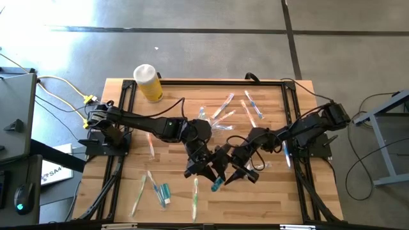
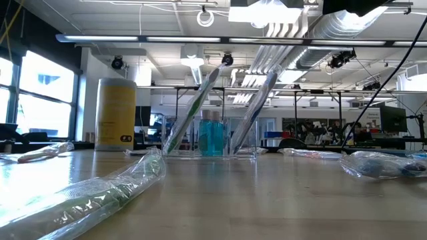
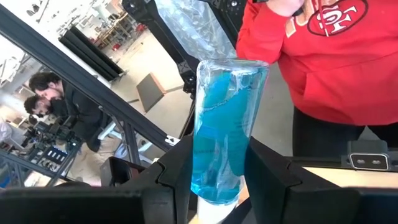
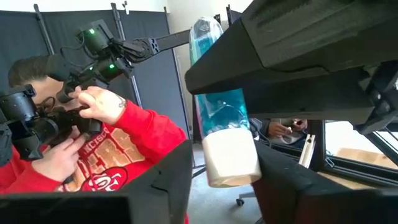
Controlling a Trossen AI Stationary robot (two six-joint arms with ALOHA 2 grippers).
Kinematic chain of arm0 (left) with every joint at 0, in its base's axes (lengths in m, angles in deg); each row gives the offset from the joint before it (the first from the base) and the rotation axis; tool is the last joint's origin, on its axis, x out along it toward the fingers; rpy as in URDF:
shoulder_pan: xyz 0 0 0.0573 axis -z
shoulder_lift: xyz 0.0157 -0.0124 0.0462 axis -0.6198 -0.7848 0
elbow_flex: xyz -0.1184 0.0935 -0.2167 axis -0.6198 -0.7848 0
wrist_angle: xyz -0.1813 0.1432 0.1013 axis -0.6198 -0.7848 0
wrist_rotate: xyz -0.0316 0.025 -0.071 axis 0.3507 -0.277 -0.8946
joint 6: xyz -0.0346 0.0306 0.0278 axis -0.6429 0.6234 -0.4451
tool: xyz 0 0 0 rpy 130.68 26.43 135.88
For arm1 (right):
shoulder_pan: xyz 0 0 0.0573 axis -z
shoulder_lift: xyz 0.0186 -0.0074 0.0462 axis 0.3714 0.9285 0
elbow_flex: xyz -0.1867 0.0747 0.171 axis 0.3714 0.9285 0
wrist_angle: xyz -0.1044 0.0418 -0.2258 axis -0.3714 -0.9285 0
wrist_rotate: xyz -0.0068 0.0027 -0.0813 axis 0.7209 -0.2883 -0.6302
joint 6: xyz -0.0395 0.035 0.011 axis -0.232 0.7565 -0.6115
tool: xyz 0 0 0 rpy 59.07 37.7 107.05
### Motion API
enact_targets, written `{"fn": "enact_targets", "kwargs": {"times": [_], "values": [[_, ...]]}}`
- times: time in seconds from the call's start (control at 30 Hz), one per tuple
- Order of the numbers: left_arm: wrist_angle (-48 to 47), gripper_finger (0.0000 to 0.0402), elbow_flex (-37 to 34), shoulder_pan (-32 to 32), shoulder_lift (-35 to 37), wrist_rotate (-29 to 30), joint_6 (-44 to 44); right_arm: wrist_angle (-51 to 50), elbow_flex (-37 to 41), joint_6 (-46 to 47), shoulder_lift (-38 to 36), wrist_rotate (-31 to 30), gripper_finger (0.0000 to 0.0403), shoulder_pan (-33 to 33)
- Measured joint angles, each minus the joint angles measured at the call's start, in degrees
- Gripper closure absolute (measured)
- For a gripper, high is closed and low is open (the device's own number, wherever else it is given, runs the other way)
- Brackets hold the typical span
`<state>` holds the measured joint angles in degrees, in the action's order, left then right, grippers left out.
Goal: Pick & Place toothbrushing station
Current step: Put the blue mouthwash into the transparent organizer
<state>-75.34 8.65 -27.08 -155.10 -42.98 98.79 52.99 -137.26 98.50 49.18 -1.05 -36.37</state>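
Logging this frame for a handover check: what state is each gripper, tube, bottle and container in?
left gripper: shut on the tube.
tube: held by left gripper, in clear wrap.
right gripper: open, fingers flanking the tube.
yellow bottle: upright, capped.
clear container: upright, holding two leaning toothbrushes.
loose toothbrushes: lying flat, wrapped.

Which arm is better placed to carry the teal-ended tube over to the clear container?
Left, probably. The left gripper has the tube clamped between its jaws, so it can carry it as it is. The right gripper only sits close beside it.
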Motion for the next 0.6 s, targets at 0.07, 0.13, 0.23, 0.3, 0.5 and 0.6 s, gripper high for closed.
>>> {"fn": "enact_targets", "kwargs": {"times": [0.07,0.13,0.23,0.3,0.5,0.6], "values": [[0.1,0.0286,0.0,0.0,0.0,0.1,-0.4,0.0,0.0,0.0,0.0,-0.1,0.0291,0.0],[0.0,0.0286,0.0,0.0,0.0,0.0,-1.3,0.0,0.0,0.0,0.0,-0.1,0.0308,0.0],[-0.4,0.0286,0.0,0.0,0.0,0.0,-1.4,0.0,0.0,0.0,0.0,-0.7,0.0315,0.0],[-0.4,0.0286,0.0,0.0,0.0,0.0,-2.3,0.0,0.0,-0.2,0.0,-0.7,0.0305,0.0],[-1.2,0.0286,0.0,0.0,0.1,-0.4,-4.6,0.6,0.0,-1.0,0.0,-0.8,0.0227,-0.1],[-1.7,0.0294,0.0,0.0,0.1,-0.4,-5.0,1.0,0.0,-1.3,0.0,-0.9,0.0215,-0.1]]}}
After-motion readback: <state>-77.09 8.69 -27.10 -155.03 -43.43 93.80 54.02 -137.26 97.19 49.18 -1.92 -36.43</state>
